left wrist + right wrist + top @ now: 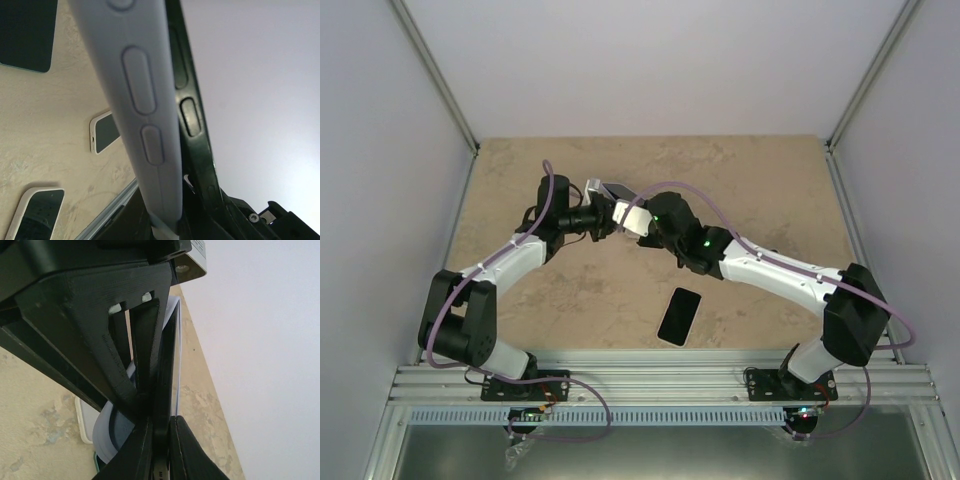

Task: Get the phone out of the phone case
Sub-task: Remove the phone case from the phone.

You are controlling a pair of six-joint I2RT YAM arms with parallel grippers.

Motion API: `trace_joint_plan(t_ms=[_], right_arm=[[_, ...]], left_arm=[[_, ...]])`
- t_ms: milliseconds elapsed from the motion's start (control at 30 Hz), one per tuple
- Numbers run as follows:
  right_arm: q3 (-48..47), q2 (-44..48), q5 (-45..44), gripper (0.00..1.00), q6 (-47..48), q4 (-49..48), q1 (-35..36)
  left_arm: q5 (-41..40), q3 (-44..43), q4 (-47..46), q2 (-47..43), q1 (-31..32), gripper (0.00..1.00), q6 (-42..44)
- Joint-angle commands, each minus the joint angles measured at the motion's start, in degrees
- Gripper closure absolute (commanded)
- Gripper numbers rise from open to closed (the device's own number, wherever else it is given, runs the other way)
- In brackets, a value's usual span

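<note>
Left hand (604, 207) grasping phone case (145, 100), right hand (629, 214) clenched on phone (191, 112); both raised above table (750, 180), wrists meeting.

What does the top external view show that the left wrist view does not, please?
Only the top external view shows both arms whole, with the left pincer and right pincer meeting above the mottled beige tabletop. Only the left wrist view shows the pale grey silicone phone case close up, with oval button bumps along its side, the thin black phone edge-on alongside it, and a white-rimmed phone lying flat. Both show the held case and the tabletop.
</note>
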State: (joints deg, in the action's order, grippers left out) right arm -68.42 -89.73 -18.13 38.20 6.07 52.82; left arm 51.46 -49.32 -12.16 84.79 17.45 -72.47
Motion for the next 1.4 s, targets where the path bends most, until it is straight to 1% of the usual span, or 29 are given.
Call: trace_joint_plan(t_ms=[0, 67, 100, 533, 567, 600, 633, 800, 1033, 1367], right_arm=[[0.2, 0.9, -3.7, 0.97, -1.0, 1.4, -3.2], [0.7, 0.6, -4.0, 0.92, -0.4, 0.8, -3.2], [1.0, 0.5, -4.3, 0.91, -0.1, 0.4, -3.2], [2.5, -0.2, -8.2, 0.89, 2.8, -3.5, -3.2], [2.4, -0.2, -8.1, 0.92, 2.7, -3.5, -3.2], [2.1, -0.1, -7.9, 0.98, 2.6, -3.2, -3.2], [1.9, 0.0, -7.9, 0.99, 2.4, -3.0, -3.2], [0.4, 0.9, -7.9, 0.99, 2.0, -2.0, -3.2], [-3.7, 2.9, -3.9, 0.99, -1.6, 2.6, -3.9], [-7.0, 6.6, 3.1, 0.99, -6.5, 7.4, -7.2]], left_arm=[[6.6, 0.1, -5.3, -3.4, 0.7, 1.0, 3.5], [7.2, 0.2, -6.0, -3.9, 1.3, 1.0, 3.4], [7.5, 0.2, -6.3, -4.1, 1.6, 1.0, 3.5], [9.9, 0.1, -8.2, -5.3, 4.5, 1.0, 3.8], [9.8, 0.2, -7.9, -5.5, 4.5, 1.0, 4.0], [9.6, 0.2, -7.6, -5.6, 4.5, 1.0, 4.4], [9.4, 0.2, -7.2, -5.6, 4.5, 1.0, 4.8], [8.2, 0.3, -5.0, -5.9, 4.5, 1.0, 6.7], [2.9, -2.0, 4.1, -3.7, 4.3, 1.0, 14.3], [-0.1, -4.0, 7.3, -0.4, 3.0, 1.0, 15.5]])
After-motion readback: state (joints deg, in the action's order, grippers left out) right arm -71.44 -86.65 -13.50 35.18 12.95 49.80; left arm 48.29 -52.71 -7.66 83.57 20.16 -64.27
